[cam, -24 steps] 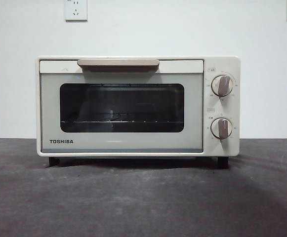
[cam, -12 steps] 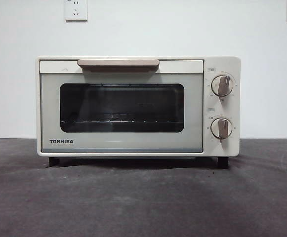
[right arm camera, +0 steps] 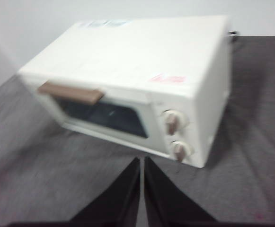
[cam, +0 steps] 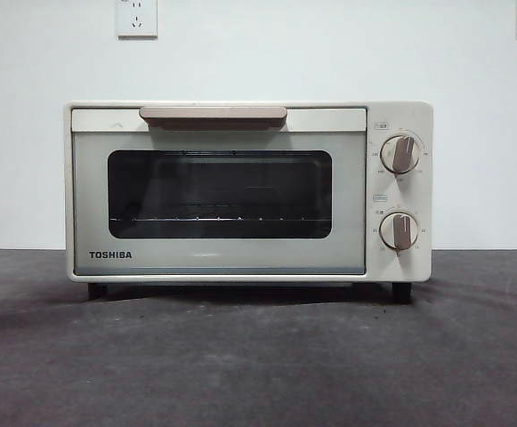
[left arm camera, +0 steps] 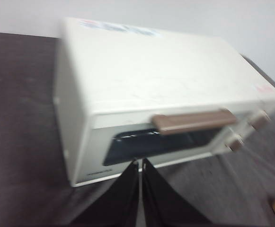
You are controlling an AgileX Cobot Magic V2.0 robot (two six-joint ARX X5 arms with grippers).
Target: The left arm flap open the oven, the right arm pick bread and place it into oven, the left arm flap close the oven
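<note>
White wall backs a dark table (cam: 258, 356). Oven (cam: 240, 191) stands centered, door shut; its rigid handle (cam: 213, 114) at 12 o'clock suits hooking. Left gripper (left arm camera: 140, 163) and right gripper (right arm camera: 142, 161) hover with jaws together, holding nothing.

front: low, level, facing oven (cam: 249, 191) door squarely | left wrist: above, oblique — near | right wrist: above, opposite side — same oven shared

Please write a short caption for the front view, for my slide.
Cream toaster oven with its door shut, standing on a dark table.
</note>
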